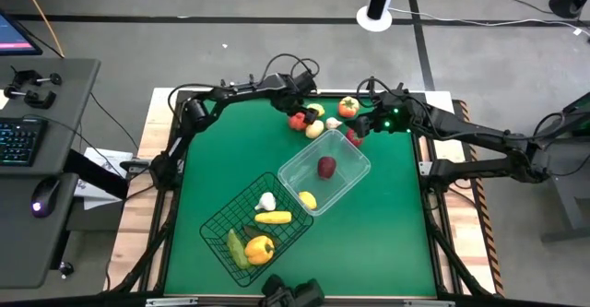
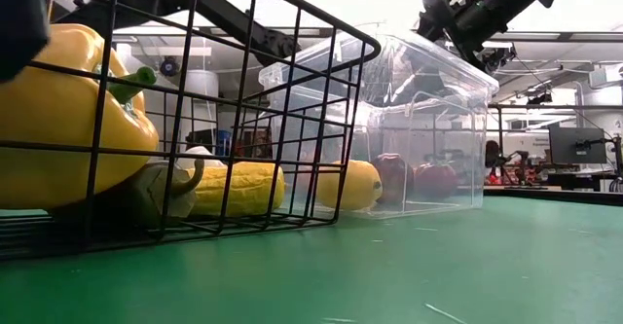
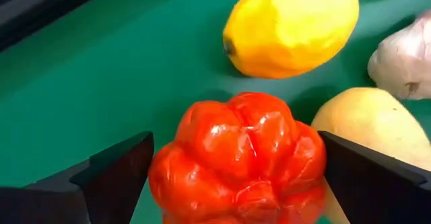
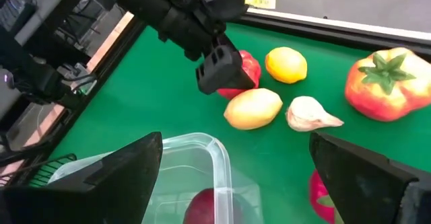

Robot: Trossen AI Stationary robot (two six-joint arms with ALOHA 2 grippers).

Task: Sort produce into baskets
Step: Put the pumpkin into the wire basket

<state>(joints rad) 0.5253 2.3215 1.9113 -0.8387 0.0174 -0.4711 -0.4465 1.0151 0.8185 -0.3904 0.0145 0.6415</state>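
Note:
My left gripper (image 1: 300, 115) (image 3: 237, 173) is open at the table's far middle, one finger on each side of a red bell pepper (image 3: 236, 153) on the green mat. Beside the pepper lie a lemon (image 3: 293, 25), a pale yellow fruit (image 3: 367, 126), a garlic bulb (image 4: 310, 113) and a tomato (image 4: 389, 83). My right gripper (image 1: 367, 128) (image 4: 236, 177) is open and empty above the far corner of the clear plastic basket (image 1: 323, 171). This basket holds a red fruit (image 1: 326, 167) and a lemon (image 1: 307, 199). The black wire basket (image 1: 226, 224) holds several vegetables. My left gripper's fingers (image 3: 121, 177) come from above and stand close on either side of the red pepper, which rests on the mat. I cannot tell whether they touch it.
A small red item (image 1: 354, 137) lies on the mat by the clear basket's far right side. The two baskets stand side by side across the table's middle. Open green mat (image 1: 387, 233) lies at the near right. A desk with a keyboard (image 1: 18, 141) stands to the left.

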